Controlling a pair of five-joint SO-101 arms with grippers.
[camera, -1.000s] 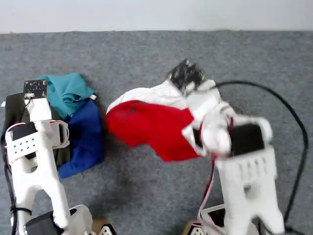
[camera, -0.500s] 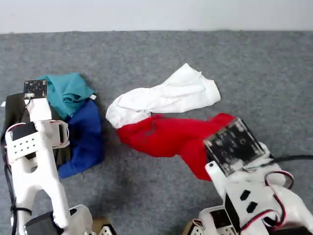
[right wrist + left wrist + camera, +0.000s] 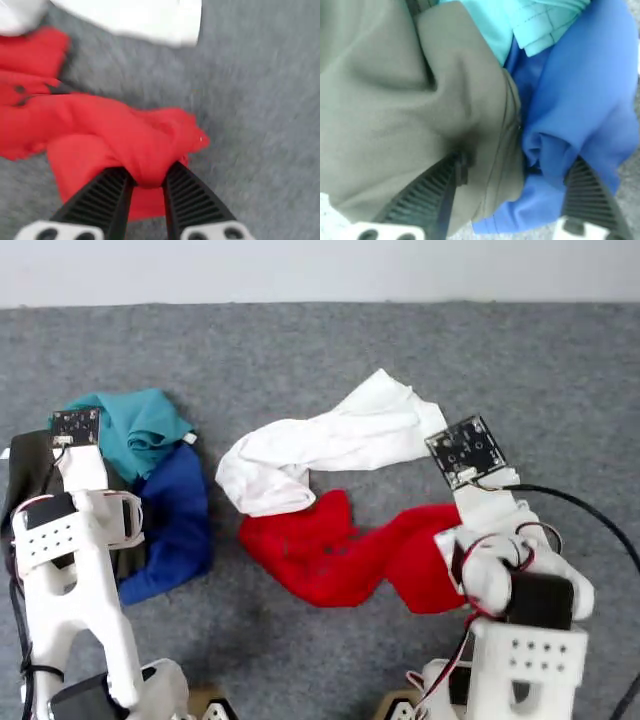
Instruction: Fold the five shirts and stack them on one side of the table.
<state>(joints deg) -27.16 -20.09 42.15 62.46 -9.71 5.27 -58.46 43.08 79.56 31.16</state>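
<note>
The right fingers (image 3: pixel 102 196) pinch the red shirt (image 3: pixel 100 125), and the left fingers (image 3: pixel 427 196) are spread wide over the green shirt (image 3: pixel 385 110).

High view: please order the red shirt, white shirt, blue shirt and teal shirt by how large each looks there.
1. red shirt and white shirt: they look about alike, so I do not rank them.
2. blue shirt.
3. teal shirt, the smallest.
</note>
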